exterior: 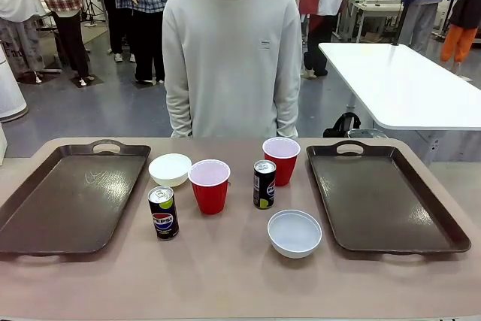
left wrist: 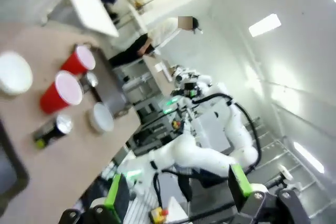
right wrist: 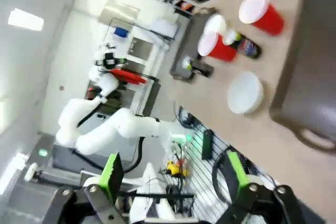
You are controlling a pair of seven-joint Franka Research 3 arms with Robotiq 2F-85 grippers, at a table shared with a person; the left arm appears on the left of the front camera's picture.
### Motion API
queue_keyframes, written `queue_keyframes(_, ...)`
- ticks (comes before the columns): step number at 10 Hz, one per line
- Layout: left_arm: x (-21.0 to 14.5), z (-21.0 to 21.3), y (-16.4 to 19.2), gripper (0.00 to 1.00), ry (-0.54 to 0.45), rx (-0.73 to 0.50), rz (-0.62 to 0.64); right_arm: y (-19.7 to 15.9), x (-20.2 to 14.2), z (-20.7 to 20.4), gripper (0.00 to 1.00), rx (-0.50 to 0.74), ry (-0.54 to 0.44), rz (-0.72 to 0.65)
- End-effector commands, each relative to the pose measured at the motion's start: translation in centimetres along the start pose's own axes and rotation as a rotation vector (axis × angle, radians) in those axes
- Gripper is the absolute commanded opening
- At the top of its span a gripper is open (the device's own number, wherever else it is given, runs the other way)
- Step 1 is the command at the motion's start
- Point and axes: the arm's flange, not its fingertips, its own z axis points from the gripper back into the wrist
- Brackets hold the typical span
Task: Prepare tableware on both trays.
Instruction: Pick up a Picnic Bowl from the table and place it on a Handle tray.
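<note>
Two dark brown trays, the left tray (exterior: 71, 197) and the right tray (exterior: 383, 197), lie bare on the table. Between them stand two red cups (exterior: 210, 185) (exterior: 281, 160), a Pepsi can (exterior: 163, 212), a yellow-green marked can (exterior: 264, 183) and two white bowls (exterior: 170, 169) (exterior: 294, 232). My left gripper (left wrist: 176, 182) is open and empty, held high off to the side of the table, with a cup (left wrist: 62, 92) and the Pepsi can (left wrist: 52, 129) far off. My right gripper (right wrist: 173, 163) is also open and empty, well away from the near bowl (right wrist: 244, 93) and the right tray (right wrist: 310, 72).
A person (exterior: 231, 58) in a pale sweatshirt stands at the far edge, hands out of sight. A white table (exterior: 406, 84) stands behind at the right. The other arm (left wrist: 199, 150) shows off the table in each wrist view. Bare tabletop runs along the near edge.
</note>
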Motion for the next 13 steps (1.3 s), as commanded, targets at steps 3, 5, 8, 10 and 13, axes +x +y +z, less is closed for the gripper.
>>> queue_keyframes(3,-2.3,5.0,1.2,1.00,0.048,0.270,0.128,-1.9,-1.7,3.6,1.00,-0.170,0.049,-0.129)
queue_keyframes(5,-2.8,6.5,1.3,1.00,0.012,0.358,0.130,-2.4,-2.8,5.1,1.00,-0.183,0.010,-0.151)
queue_keyframes(8,-2.7,7.0,1.2,1.00,-0.014,0.432,0.102,-2.6,-3.6,5.8,1.00,-0.210,-0.013,-0.172)
queue_keyframes(10,-2.3,6.5,0.6,1.00,-0.018,0.483,0.060,-1.6,-3.8,6.2,1.00,-0.258,-0.017,-0.170)
queue_keyframes(13,-1.5,5.8,-0.6,1.00,-0.052,0.597,-0.021,-0.3,-3.2,6.4,1.00,-0.322,-0.073,-0.127)
